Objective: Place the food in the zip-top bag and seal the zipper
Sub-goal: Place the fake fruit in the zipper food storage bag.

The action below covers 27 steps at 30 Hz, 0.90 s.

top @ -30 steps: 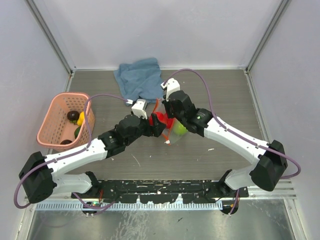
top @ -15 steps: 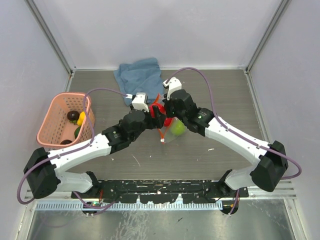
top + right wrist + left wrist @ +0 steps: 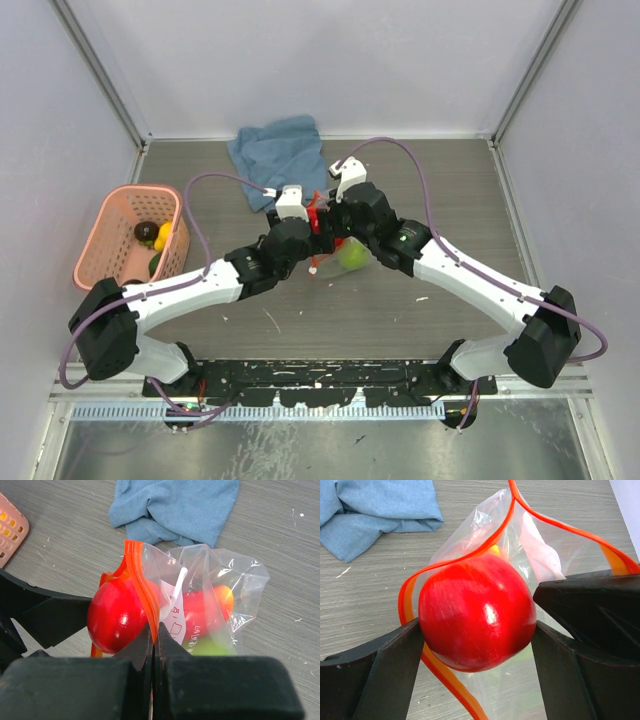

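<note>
Left fingers (image 3: 380,670) are opening on both sides of the red fruit (image 3: 475,612), right at the open mouth of the zip-top bag (image 3: 235,580). The zipper (image 3: 136,575) curls around the fruit. Right fingers (image 3: 137,647) are pressed tight together, pinching that zipper edge. Through the clear plastic show a green fruit (image 3: 210,647) and an orange fruit (image 3: 225,597). On the desk (image 3: 65,555), the blue cloth (image 3: 175,505) lies just behind and the pink basket (image 3: 90,250) sits far left.
</note>
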Tool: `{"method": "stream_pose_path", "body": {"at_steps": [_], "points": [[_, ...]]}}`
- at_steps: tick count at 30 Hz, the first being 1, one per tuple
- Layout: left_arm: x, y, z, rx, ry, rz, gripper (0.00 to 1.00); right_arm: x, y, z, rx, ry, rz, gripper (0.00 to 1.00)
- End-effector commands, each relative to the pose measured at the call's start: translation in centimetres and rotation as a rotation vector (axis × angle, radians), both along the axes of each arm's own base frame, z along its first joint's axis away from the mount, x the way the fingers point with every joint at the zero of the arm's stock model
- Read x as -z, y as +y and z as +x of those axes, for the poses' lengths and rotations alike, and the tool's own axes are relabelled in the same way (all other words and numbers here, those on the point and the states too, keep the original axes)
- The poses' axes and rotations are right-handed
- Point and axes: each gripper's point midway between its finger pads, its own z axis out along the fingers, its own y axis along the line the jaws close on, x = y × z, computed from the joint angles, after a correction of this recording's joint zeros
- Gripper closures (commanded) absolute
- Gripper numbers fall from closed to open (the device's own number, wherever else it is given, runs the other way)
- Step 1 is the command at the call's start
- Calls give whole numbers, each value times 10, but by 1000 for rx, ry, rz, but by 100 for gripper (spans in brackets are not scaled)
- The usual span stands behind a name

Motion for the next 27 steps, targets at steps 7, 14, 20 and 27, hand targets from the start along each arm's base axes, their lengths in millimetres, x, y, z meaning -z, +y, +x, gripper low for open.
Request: {"method": "stream_pose_path", "body": {"at_steps": [7,14,20,27], "points": [[-44,-7,-8,36,-34,-113,1,-27,-3,5,56,-74,84,99],[-54,1,-31,99,11,-152,0,-25,-5,7,74,-73,79,99],[-57,21,-55,118,74,-149,1,-24,-5,8,73,-77,79,99],[-32,52,-69,33,174,-87,7,-22,-5,7,66,-79,80,99]]}}
